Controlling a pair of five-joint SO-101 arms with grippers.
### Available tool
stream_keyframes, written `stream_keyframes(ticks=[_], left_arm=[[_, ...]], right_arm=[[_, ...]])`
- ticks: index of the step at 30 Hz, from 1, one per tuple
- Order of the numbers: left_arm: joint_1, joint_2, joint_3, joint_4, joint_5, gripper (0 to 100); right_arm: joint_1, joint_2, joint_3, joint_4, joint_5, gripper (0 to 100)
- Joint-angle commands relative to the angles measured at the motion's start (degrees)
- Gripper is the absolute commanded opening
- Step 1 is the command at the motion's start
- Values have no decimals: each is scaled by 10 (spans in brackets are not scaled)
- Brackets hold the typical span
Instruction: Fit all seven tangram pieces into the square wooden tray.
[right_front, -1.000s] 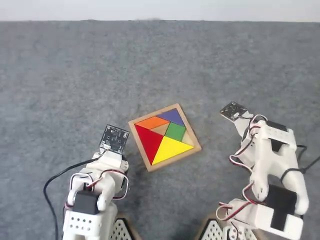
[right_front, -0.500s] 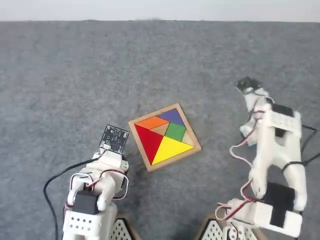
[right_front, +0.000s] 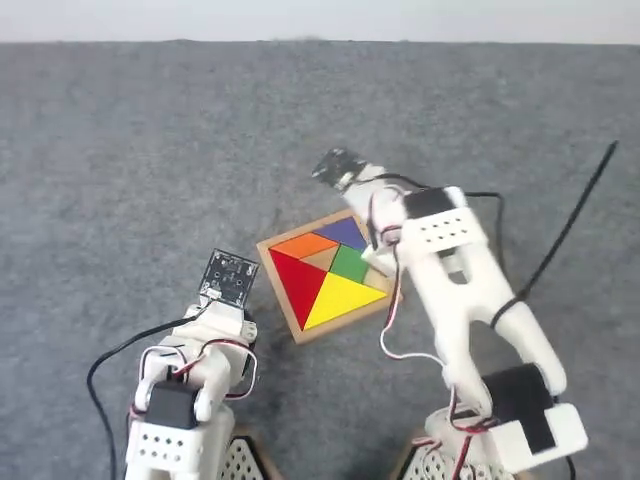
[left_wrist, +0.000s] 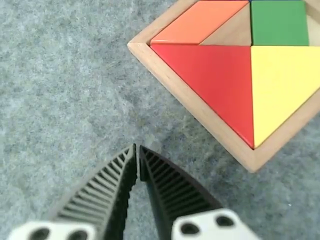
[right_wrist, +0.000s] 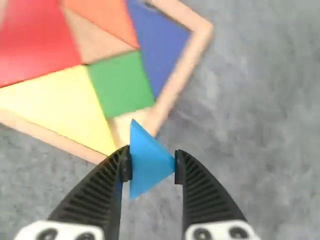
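Note:
The square wooden tray (right_front: 296, 330) lies at the table's middle. It holds red (right_front: 297, 281), orange (right_front: 304, 244), purple-blue (right_front: 345, 233), green (right_front: 351, 263) and yellow (right_front: 342, 297) pieces. A bare triangular slot (right_wrist: 92, 42) sits at the tray's centre, and another (right_wrist: 125, 129) at its right corner. My right gripper (right_wrist: 150, 156) is shut on a small blue triangle (right_wrist: 145, 161), just above that corner slot and the tray rim (right_wrist: 195, 45). The right arm (right_front: 440, 235) stretches over the tray's right side. My left gripper (left_wrist: 136, 150) is shut and holds nothing, over the carpet near the tray's left corner (left_wrist: 137, 46).
Grey carpet (right_front: 150, 150) covers the whole table, with open room behind and to the left of the tray. The left arm (right_front: 195, 370) stands at the front left. A black cable (right_front: 580, 210) rises from the right arm.
The right arm has swung from the table's right side leftward to the tray's right corner. The left arm has not moved.

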Motion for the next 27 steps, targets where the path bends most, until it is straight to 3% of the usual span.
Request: stream_keyframes(ticks=[1, 6, 8, 10, 15, 18, 25, 27], left_arm=[[-3, -12, -7, 3, 3, 13], [-3, -12, -7, 3, 3, 13], [-3, -12, -7, 3, 3, 13], [-3, -12, -7, 3, 3, 13], [-3, -12, -7, 3, 3, 13], [-3, -12, -7, 3, 3, 13], [-3, -12, -7, 3, 3, 13], [-3, -12, -7, 3, 3, 13]], right_arm=[[-39, -3, -33, 4, 33, 9], [-61, 24, -33, 4, 76, 9], [-61, 49, -36, 4, 57, 9], [-59, 78, -42, 6, -10, 9], [-48, 127, -74, 9, -294, 9], [-51, 135, -85, 9, -379, 9], [-58, 135, -102, 4, -365, 9], [-58, 134, -113, 0, -229, 9]])
